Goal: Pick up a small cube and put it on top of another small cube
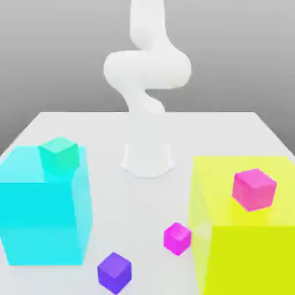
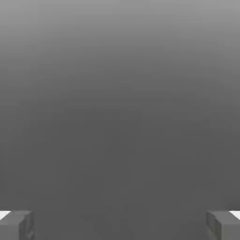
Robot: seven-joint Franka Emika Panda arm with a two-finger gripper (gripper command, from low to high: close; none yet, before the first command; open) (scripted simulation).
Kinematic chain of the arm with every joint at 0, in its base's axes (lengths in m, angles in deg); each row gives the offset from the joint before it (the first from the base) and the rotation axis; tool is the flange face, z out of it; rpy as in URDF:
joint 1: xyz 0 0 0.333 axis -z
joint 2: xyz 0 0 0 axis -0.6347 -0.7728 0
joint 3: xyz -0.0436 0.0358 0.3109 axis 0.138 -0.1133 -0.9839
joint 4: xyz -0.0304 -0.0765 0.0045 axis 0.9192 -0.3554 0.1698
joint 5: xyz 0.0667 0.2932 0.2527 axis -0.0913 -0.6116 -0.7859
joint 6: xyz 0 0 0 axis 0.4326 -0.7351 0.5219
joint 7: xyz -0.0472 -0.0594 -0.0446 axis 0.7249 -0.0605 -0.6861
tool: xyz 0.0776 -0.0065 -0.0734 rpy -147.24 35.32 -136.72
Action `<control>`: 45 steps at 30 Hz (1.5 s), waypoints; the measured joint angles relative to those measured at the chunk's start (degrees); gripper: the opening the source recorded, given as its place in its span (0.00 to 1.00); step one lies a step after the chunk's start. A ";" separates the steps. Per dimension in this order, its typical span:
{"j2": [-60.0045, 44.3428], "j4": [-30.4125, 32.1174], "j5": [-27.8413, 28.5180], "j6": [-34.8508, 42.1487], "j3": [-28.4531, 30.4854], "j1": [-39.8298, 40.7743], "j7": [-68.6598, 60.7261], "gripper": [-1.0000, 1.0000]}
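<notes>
Purple cube (image 1: 114,272) sitting on the white worktop (image 1: 230,129), near the front edge in the exterior view, between the big translucent cyan cube (image 1: 40,222) on that view's left and the big translucent yellow cube (image 1: 253,242) on its right. Small magenta cube (image 1: 177,238) close by, up and toward the exterior view's right, apart from it. Teal cube (image 1: 59,155) perched on the cyan cube, at its far top corner, well apart from the purple one. Larger pink cube (image 1: 254,189) on the yellow block. Arm (image 1: 147,86) coiled upright above its base, well back from all the cubes. Tool (image 2: 120,225) spread wide in the hand view, grey fingers (image 2: 18,225) at opposite edges, nothing between them, grey backdrop ahead. Task judged not yet begun: approach and grasp still to come. Risks from here: mistaking the magenta cube for the target, given similar size and closeness; nudging the cyan block wall on descent or lift; placement on a raised, small teal top near a corner, so a slight offset likely tips or slides the purple cube off, or knocks the teal one. Orientation: purple cube flat on one face, turned so a vertical edge points toward the camera; all sides equal, so no long axis to speak of.
</notes>
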 joint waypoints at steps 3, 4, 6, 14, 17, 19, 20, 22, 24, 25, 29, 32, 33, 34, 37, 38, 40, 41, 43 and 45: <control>-6.48 1.36 -0.33 -2.75 3.05 -2.46 -7.13 0.50; -8.55 1.80 -0.50 -3.64 4.05 -3.22 -9.46 0.50; -12.67 2.67 -1.00 -5.40 5.99 -4.66 -14.21 0.50; -29.30 6.11 -4.92 -12.35 12.13 -8.59 -34.52 0.50; -35.63 7.39 -6.85 -14.93 13.28 -8.98 -42.47 0.50; -39.84 8.23 -7.99 -16.60 13.42 -8.60 -47.65 0.50; -41.93 8.67 -8.46 -17.48 13.40 -8.34 -50.18 0.50; -46.06 9.53 -9.08 -19.23 13.36 -7.82 -54.98 0.50; -50.11 10.42 -9.06 -21.04 12.90 -6.84 -59.34 0.50; -52.11 10.84 -8.85 -21.97 12.72 -6.35 -61.32 0.50; -60.38 9.82 -12.02 -27.88 9.11 -3.20 -65.63 0.50; -64.05 9.07 -13.50 -30.73 6.77 -1.19 -66.90 0.00; -64.04 9.07 -13.49 -30.71 6.77 -1.19 -66.89 0.00; -64.04 9.06 -13.49 -30.67 6.77 -1.19 -66.89 0.00; -64.85 8.90 -13.85 -31.23 6.31 -0.81 -67.14 0.00; -64.20 9.04 -13.55 -30.74 6.66 -1.09 -66.94 0.00; -61.10 9.72 -11.90 -28.34 8.27 -2.34 -65.71 0.00; -59.17 10.13 -10.77 -26.86 9.11 -2.95 -64.87 0.00; -55.10 10.97 -8.39 -23.68 10.45 -3.75 -63.02 0.00; -51.04 10.80 -6.71 -19.64 11.52 -3.93 -60.89 0.00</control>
